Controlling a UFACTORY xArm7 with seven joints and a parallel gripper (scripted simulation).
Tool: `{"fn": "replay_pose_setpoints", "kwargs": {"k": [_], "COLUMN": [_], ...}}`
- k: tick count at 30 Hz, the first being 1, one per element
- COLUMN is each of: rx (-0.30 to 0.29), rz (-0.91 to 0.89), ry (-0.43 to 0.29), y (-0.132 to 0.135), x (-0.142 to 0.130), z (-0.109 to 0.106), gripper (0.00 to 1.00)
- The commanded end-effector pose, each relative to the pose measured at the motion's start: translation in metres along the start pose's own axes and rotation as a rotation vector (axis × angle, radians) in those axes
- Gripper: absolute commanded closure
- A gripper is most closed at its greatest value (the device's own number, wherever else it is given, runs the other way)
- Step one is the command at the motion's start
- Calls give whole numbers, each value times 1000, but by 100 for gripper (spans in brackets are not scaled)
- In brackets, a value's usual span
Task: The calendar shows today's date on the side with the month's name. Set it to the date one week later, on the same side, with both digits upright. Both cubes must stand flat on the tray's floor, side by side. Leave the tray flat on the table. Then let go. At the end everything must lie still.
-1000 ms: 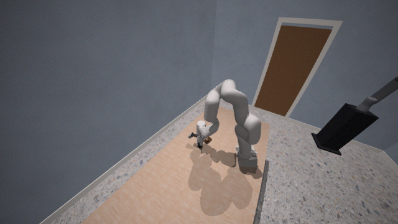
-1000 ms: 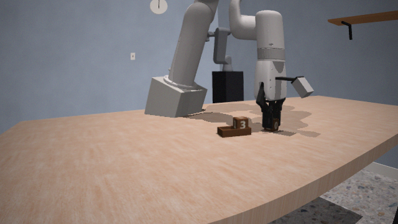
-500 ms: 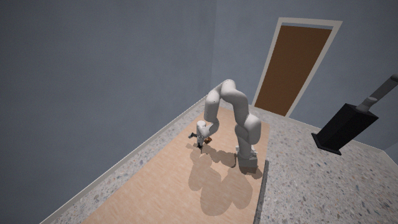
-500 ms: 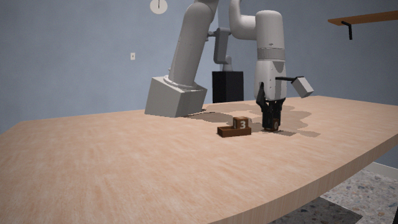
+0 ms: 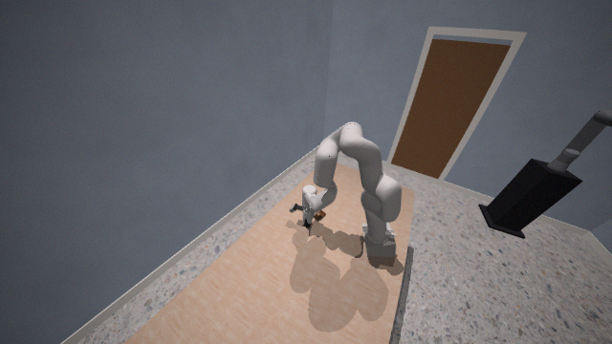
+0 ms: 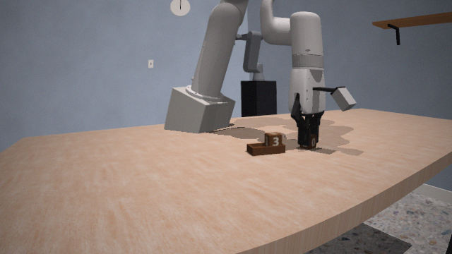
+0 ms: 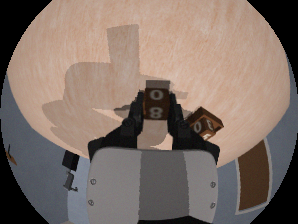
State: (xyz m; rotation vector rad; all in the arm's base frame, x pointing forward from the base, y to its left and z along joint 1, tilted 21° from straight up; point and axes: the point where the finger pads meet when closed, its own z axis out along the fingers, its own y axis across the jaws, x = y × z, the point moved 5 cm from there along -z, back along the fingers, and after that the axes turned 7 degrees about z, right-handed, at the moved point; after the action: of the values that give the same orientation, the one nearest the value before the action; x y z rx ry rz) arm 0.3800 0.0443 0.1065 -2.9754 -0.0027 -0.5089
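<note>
Near to far, exterior view: bare stretch of the table, then the tray sitting flat on it. 1 cube stands in the tray's right end, white 3 facing the camera, upright. The left half of the tray holds no cube.

Just right of the tray, outside it, the gripper points straight down and is clamped part-way closed on the second cube. The black fingers cover most of it; a white 0 shows on the visible face. That cube is down at table level; can't tell if it's touching the top or just above it.

Wrist view: the held cube sits between the 2 fingers, with an 8 on the face toward the camera. Tray with the other cube lies off to the right, apart from the gripper; a white 0 shows there, the other digit is harder to read.

Behind all that: the arm's base on the table's far side, then a black stand against the wall.

Top view: the gripper is low over the table, and the cubes are too small to make out.
</note>
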Motion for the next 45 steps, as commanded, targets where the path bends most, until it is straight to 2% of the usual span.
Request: {"fn": "replay_pose_setpoints", "kwargs": {"k": [1, 3, 4, 8, 9, 14, 15, 17, 18, 45], "rx": [1, 1, 1, 1, 1, 1, 1, 1, 1, 1], "rz": [0, 0, 0, 0, 0, 0, 0, 0, 0, 0], "ry": [2, 2, 2, 2, 2, 2, 2, 2, 2, 2], "y": [0, 0, 0, 0, 0, 0, 0, 0, 0, 0], "x": [1, 1, 1, 1, 1, 1, 1, 1, 1, 1], "z": [0, 0, 0, 0, 0, 0, 0, 0, 0, -6], "gripper": [73, 73, 69, 69, 65, 61, 57, 57, 53, 53]}}
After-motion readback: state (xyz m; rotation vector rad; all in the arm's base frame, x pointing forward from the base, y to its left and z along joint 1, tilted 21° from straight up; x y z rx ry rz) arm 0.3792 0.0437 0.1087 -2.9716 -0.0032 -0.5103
